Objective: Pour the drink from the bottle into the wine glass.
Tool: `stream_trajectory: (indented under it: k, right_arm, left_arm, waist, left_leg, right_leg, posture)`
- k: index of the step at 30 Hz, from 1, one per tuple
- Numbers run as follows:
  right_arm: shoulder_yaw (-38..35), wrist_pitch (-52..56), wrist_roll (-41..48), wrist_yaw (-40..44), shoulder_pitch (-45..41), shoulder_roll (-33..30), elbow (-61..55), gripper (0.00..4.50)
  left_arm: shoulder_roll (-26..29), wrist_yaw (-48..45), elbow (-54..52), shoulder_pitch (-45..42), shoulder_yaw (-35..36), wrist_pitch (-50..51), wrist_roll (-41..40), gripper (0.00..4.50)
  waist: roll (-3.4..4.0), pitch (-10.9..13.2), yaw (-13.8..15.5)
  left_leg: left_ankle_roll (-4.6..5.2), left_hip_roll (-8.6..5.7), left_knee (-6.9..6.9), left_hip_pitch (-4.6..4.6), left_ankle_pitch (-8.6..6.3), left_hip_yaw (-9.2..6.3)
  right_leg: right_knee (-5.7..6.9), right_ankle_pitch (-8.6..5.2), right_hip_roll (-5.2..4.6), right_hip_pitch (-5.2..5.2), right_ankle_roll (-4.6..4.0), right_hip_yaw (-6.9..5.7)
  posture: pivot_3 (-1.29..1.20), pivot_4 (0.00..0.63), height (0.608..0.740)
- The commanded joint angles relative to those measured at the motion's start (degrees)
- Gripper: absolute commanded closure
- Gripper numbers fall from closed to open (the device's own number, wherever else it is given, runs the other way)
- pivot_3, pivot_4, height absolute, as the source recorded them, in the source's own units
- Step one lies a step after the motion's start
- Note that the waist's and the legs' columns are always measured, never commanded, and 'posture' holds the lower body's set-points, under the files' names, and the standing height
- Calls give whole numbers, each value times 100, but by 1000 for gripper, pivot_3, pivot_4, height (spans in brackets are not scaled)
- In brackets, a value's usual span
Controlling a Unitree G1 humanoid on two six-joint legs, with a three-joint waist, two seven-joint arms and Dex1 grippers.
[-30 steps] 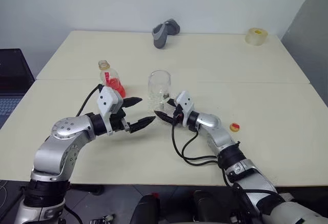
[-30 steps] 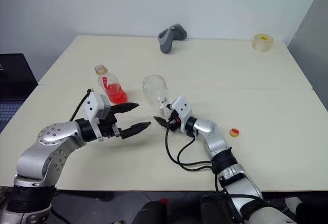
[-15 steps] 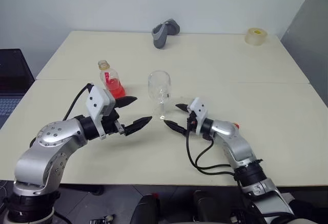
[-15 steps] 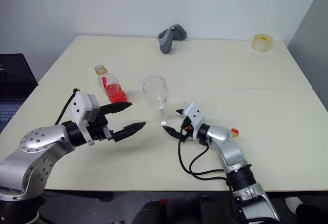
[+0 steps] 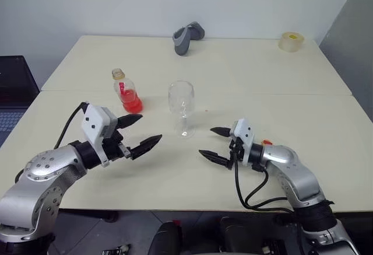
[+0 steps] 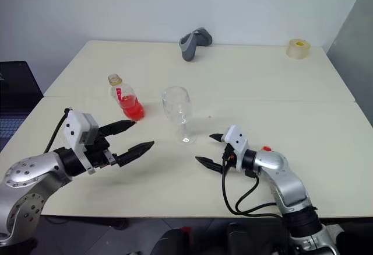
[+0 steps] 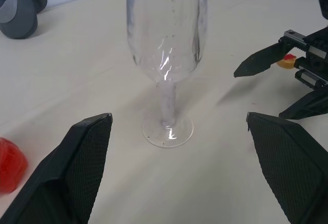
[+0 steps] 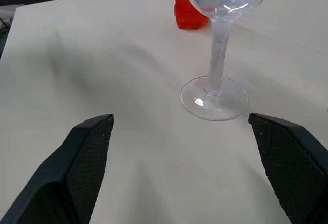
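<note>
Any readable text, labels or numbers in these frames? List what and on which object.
None readable.
bottle: red strip on the neck, no lettering legible.
tape roll: no print to make out.
grey object: no marking to make out.
wine glass: plain.

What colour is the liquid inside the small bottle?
Bright red; the drink fills the lower part of the clear bottle, seen best in the left eye view.

No readable text, brand or number anywhere; red label strip on the bottle (image 5: 124,88) possibly printed, but too small to make out.
</note>
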Motion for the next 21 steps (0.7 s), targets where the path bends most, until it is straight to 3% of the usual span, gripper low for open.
stream_trajectory:
  k: [1, 13, 18, 21]
  right_arm:
    - [-48, 5, 139, 29, 89, -98, -380, 17]
    - [-265, -199, 313, 15, 248, -256, -570, 17]
    - [-368, -171, 498, 36, 272, -315, -741, 17]
    - [-442, -76, 716, 54, 219, -376, -1036, 17]
  left_arm:
    - [97, 110, -290, 145, 304, 34, -93, 0]
    - [-173, 559, -277, -196, 274, -149, -182, 0]
    - [-259, 734, -176, -238, 251, -256, -41, 0]
    - [-491, 1081, 169, -287, 113, -613, 439, 0]
  waist:
    - [0, 0, 1]
    - [-2, 0, 8]
    - [-2, 0, 10]
    - [-2, 0, 13]
  left_leg:
    - [0, 0, -1, 0, 0, 1]
    - [-1, -1, 1, 0, 0, 0]
    - [-1, -1, 1, 1, 0, -1]
    - [-1, -1, 1, 1, 0, 0]
  right_leg:
    - [-1, 0, 0, 0, 0, 2]
    - [-1, 0, 0, 2, 0, 0]
    - [0, 0, 0, 2, 0, -2]
    - [0, 0, 0, 2, 0, -1]
  posture:
    - [0, 150, 740]
    - [0, 150, 740]
    - [0, 150, 740]
    - [0, 150, 740]
